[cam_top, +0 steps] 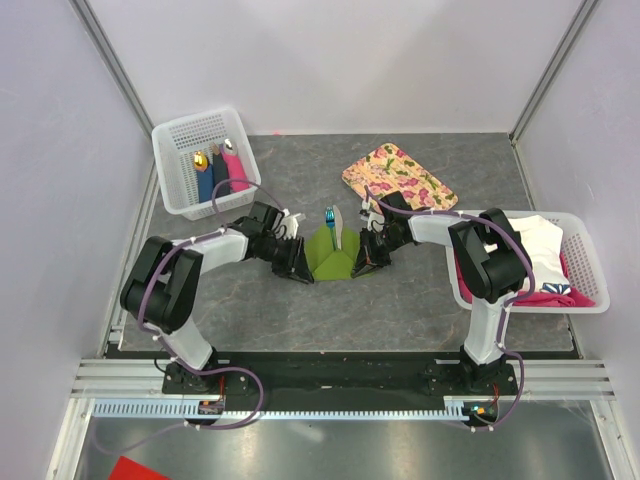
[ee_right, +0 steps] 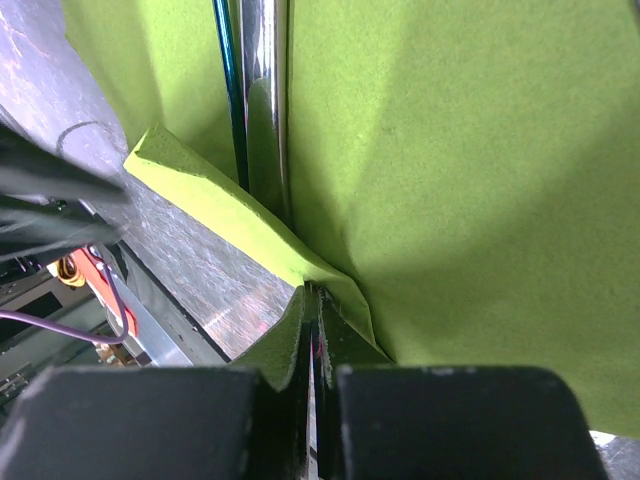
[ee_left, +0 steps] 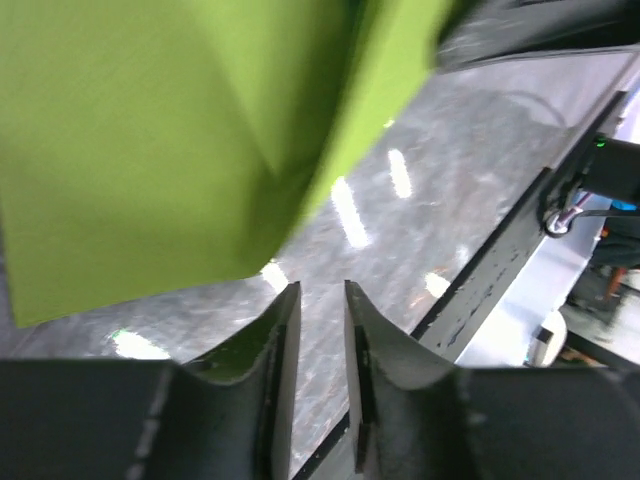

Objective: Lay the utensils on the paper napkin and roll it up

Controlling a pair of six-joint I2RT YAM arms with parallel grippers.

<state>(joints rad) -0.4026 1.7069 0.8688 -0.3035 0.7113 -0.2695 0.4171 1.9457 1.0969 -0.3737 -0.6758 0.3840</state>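
Several bundles point(cam_top: 220, 175) in left basket point(cam_top: 168, 175); cloths point(cam_top: 540, 245) in right basket point(cam_top: 592, 262).

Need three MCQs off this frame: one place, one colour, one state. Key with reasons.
1. Where are the utensils?
A) on the paper napkin
B) in the white basket
C) on the floral tray

2. Napkin colour?
A) pink
B) green
C) white

3. State of the right end effector?
A) open, empty
B) shut on a utensil
C) shut on the napkin's edge

Key: 1A, both lie in the napkin's fold; 2B, it is green in every view; 3C, the right wrist view shows the jaws pinching the paper.
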